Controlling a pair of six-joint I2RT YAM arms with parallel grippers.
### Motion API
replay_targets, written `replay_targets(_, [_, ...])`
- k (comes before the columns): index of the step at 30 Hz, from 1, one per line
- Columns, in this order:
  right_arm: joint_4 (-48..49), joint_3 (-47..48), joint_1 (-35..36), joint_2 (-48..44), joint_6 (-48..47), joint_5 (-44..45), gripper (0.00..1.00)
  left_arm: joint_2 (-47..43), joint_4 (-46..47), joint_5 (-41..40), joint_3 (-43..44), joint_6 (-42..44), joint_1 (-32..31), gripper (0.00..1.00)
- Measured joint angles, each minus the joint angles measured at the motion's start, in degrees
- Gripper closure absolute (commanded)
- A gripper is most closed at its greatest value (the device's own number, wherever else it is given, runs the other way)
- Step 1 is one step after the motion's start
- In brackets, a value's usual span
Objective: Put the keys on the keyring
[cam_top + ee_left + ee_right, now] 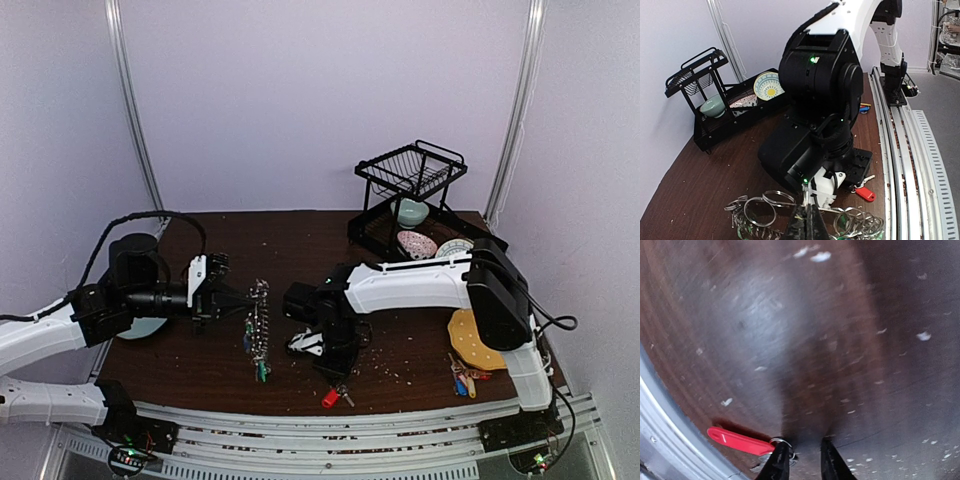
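Holds the keyring (259,330) up in the shut left pincer (245,300). Has the right pincer (801,460) a bit open beside the red key (737,440) flat on the desk (300,250). Light, hard, slippy: best pinched by its tag.

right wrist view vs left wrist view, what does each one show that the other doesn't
Right wrist only: the right pincer, jaws slightly apart with nothing between them, and pale crumbs on the wood.
Left wrist only: the left pincer shut on the keyring, the right arm looming close, and the dish rack with bowls and a plate.
Both: the red-tagged key lying on the dark table near its railed edge.
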Motion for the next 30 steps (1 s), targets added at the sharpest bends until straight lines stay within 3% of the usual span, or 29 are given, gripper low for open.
replay_targets(5, [4.3, -1.9, -1.0, -1.4, 1.9, 1.7, 0.66, 0.0, 0.0, -0.2, 0.0, 0.0, 0.0, 1.00])
replay_targets(9, [12.3, -12.3, -1.3, -9.5, 5.0, 0.2, 0.63, 0.0, 0.0, -0.2, 0.0, 0.0, 0.0, 1.00])
replay_targets(16, [30.1, -29.6, -1.5, -25.1, 16.5, -3.2, 0.69, 0.0, 0.0, -0.2, 0.0, 0.0, 0.0, 1.00])
replay_targets(21, [38.3, -33.5, -1.6, -24.4, 22.9, -4.2, 0.70, 0.0, 0.0, -0.2, 0.0, 0.0, 0.0, 1.00])
replay_targets(30, [40.4, -33.5, -4.7, -19.4, 27.2, -8.2, 0.70, -0.3, 0.0, -0.2, 0.0, 0.0, 0.0, 1.00])
